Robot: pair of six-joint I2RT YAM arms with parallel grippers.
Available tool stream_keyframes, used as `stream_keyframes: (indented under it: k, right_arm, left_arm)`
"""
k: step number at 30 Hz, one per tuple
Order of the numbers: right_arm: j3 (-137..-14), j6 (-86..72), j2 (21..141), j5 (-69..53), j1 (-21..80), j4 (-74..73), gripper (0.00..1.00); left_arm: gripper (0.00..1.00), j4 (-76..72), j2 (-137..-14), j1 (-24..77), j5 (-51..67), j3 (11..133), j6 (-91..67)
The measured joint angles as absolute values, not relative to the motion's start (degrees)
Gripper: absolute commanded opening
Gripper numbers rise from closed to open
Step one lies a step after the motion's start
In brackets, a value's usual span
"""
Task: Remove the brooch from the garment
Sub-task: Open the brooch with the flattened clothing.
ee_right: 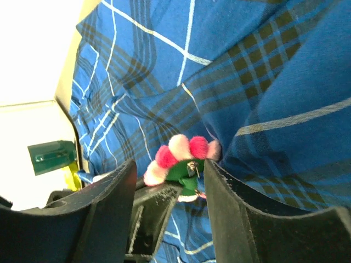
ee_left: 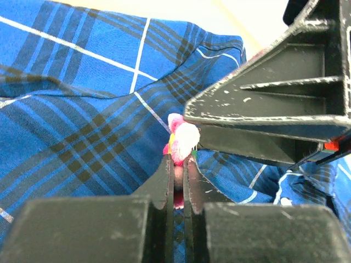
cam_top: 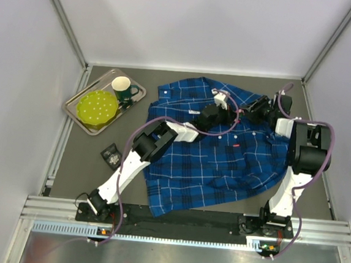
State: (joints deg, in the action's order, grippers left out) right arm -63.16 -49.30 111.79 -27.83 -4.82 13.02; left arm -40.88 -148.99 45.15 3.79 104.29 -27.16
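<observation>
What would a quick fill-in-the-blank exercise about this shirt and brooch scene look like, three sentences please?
1. The ____ end effector is shut on the pink and white brooch on the plaid shirt.
2. The right end effector is ____, with one finger on either side of the brooch.
3. The mug on the metal tray is dark ____.
Missing words: left; open; green.

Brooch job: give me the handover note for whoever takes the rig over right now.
Left pincer: shut on the brooch.
Right pincer: open, one finger either side of the brooch.
Garment: spread on the table; brooch lies against its fabric.
Done: brooch gripped.
Left: free it and lift away; pin's state not visible.
</observation>
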Motion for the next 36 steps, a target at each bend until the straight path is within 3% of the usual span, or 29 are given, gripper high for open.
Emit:
stream_keyframes:
  k: [18,31,36]
  right_arm:
    - [-58.3,-47.2,110.6,-32.9,-8.7,17.8,0.51]
    - [-64.9,-42.5,104.9,-19.9,-2.2,-0.6,0.58]
    - [-67.1,-40.0,104.8,-18.0,-2.0,-3.6,0.65]
  left_arm:
    - [0.0,-43.7,-149.1,41.4,11.2,102.0,-45.8]
    - [0.0,-42.3,-149.1,45.7,3.5,103.2,-33.0]
    - [0.0,-42.0,-149.0,48.1,-1.3,103.5,-25.4]
